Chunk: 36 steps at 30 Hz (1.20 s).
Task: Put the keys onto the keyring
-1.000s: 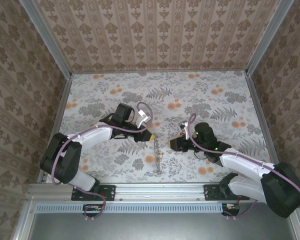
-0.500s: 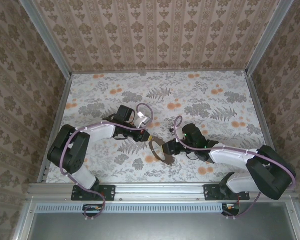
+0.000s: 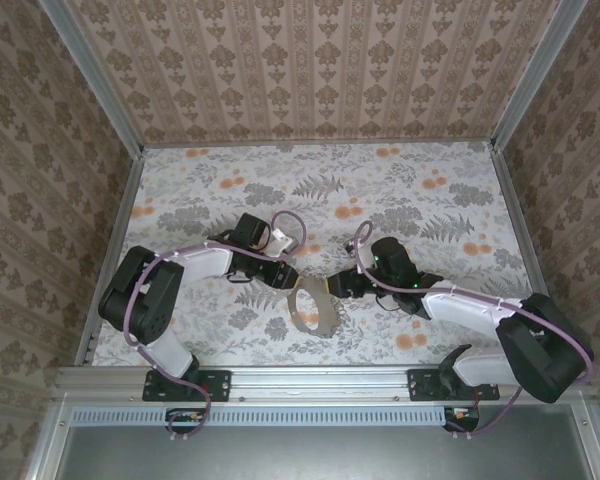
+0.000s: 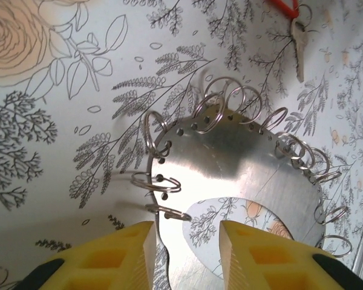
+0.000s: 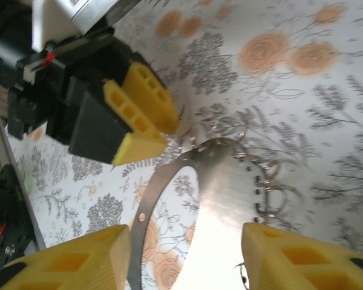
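The keyring is a flat silvery metal hoop lying on the floral table between my two grippers. Several small split rings hang along its outer edge. In the left wrist view the hoop lies just ahead of my left gripper, whose yellow fingers stand open over its inner rim. The small silver key on its red tag lies on the cloth beyond the hoop. My right gripper is open, with the hoop beyond its spread fingers. From above, the left gripper and the right gripper face each other.
The left gripper's yellow fingers sit close across the hoop in the right wrist view. Patterned walls enclose the table on three sides, and an aluminium rail runs along the near edge. Open cloth stretches behind the arms.
The left gripper, shut on the upright hoop a second ago, has opened and the hoop now lies flat. The right gripper has moved in to the hoop and widened.
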Each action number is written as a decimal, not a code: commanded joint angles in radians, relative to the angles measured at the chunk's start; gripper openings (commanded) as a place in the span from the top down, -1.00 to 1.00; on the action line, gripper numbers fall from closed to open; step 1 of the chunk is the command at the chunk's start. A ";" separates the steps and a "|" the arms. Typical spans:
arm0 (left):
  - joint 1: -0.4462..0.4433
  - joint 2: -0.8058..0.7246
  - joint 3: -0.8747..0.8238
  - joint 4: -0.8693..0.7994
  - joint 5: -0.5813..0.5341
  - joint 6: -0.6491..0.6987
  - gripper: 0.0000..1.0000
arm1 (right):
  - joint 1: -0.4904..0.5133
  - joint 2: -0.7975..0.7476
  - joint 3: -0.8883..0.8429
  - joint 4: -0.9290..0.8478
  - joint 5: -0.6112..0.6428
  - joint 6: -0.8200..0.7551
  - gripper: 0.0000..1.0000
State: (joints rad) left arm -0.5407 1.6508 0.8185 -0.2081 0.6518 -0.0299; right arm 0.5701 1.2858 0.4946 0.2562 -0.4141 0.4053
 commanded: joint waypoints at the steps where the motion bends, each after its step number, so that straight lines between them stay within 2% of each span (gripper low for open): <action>1: 0.009 -0.068 0.023 -0.071 -0.068 0.029 0.30 | -0.052 -0.031 0.007 -0.047 -0.004 0.003 -0.15; 5: -0.032 -0.123 0.059 -0.144 -0.146 0.085 0.25 | -0.099 -0.043 0.015 -0.129 -0.008 -0.016 -0.24; 9: -0.091 -0.154 0.086 -0.186 -0.165 0.136 0.21 | -0.135 -0.040 0.011 -0.170 -0.019 -0.004 -0.28; 11: -0.113 -0.175 0.071 -0.175 -0.141 0.144 0.17 | -0.148 -0.031 0.002 -0.153 -0.027 0.013 -0.30; 14: -0.156 -0.204 0.038 -0.123 -0.040 0.138 -0.07 | -0.172 -0.002 -0.016 -0.093 -0.056 0.046 -0.34; 20: -0.229 -0.207 0.040 -0.183 0.034 0.169 -0.15 | -0.201 0.039 -0.030 -0.038 -0.084 0.079 -0.41; 22: -0.232 -0.205 0.039 -0.186 0.052 0.165 -0.24 | -0.208 0.029 -0.038 -0.047 -0.089 0.079 -0.43; 26: -0.242 -0.182 0.041 -0.188 0.101 0.160 -0.30 | -0.213 -0.033 -0.065 -0.090 -0.079 0.091 -0.44; 33: -0.349 -0.124 0.025 -0.177 0.070 0.152 -0.32 | -0.215 -0.084 -0.097 -0.135 -0.041 0.119 -0.44; 36: -0.358 -0.127 0.020 -0.177 0.013 0.141 -0.32 | -0.217 -0.079 -0.106 -0.128 -0.007 0.139 -0.44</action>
State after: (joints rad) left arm -0.8967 1.5204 0.8482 -0.3748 0.6979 0.1093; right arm 0.3595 1.2133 0.4091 0.1493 -0.4641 0.5102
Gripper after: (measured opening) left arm 0.659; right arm 0.720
